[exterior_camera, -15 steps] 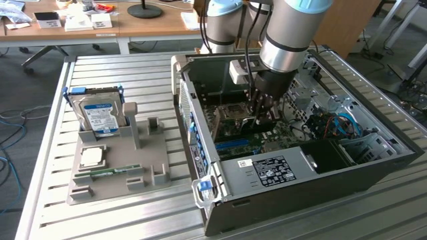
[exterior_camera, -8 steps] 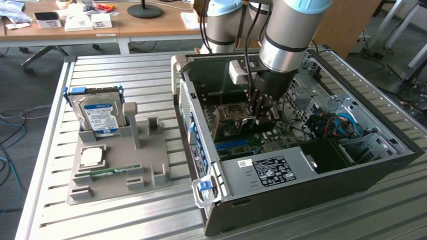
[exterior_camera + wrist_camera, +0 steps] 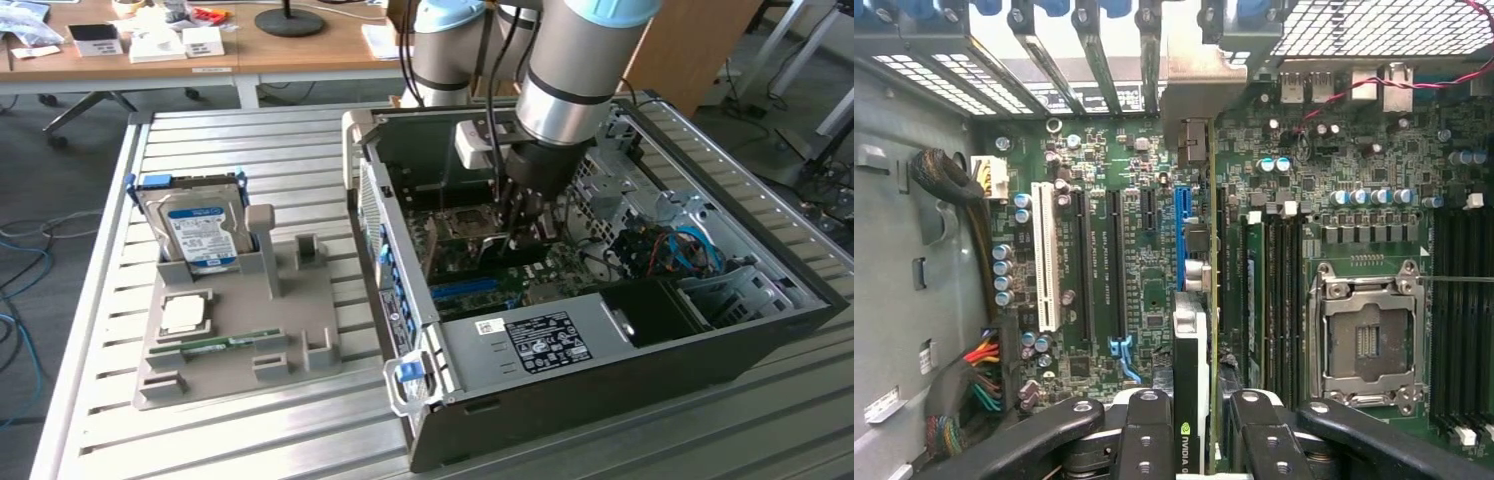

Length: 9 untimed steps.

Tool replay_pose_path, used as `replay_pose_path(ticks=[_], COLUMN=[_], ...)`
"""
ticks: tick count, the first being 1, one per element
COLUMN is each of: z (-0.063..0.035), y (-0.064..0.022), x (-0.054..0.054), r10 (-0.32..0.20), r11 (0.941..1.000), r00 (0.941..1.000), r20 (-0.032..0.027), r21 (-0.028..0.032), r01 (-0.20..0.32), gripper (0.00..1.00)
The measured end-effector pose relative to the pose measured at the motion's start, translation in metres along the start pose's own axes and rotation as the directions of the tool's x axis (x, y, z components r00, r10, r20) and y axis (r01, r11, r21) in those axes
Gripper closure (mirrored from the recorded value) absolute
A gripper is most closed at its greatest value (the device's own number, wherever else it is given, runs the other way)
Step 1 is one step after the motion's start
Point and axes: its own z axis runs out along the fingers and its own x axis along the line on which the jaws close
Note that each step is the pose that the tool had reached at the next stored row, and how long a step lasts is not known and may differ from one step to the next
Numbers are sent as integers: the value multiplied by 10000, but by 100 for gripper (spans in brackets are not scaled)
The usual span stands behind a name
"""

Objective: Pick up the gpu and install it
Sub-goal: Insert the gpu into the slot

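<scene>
Looks past the pick-up and into the install: pinches the gpu (image 3: 1191, 360) edge-on between the fingers (image 3: 1150, 430) of the gripper (image 3: 1199, 420), upright over the motherboard (image 3: 1154, 270) beside its blue slot (image 3: 1181, 215), seating unconfirmed, not yet released.

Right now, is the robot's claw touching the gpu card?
Touching. In the wrist view the gripper has its fingers pressed against both sides of the gpu, which is seen edge-on between them.
</scene>
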Motion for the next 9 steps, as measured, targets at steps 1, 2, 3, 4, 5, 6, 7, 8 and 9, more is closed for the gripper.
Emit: replay_pose_path(ticks=[1,2,3,4,5,6,7,8,9], z=[0,-1,-1,-1,0,0,-1,0,0], y=[0,-1,0,1,8,19,32,46,57], x=[9,18,24,25,26,27,28,29,29], r10=[0,1,2,4,4,2,0,1,1], r11=[10000,10000,10000,10000,10000,10000,10000,10000,10000], r00=[10000,10000,10000,10000,10000,10000,10000,10000,10000], r20=[0,0,0,1,1,1,1,2,2], r21=[0,0,0,1,4,9,17,24,30], r01=[0,-1,-2,-4,-4,-2,0,-1,-1], gripper=[73,73,73,73,73,73,73,73,73])
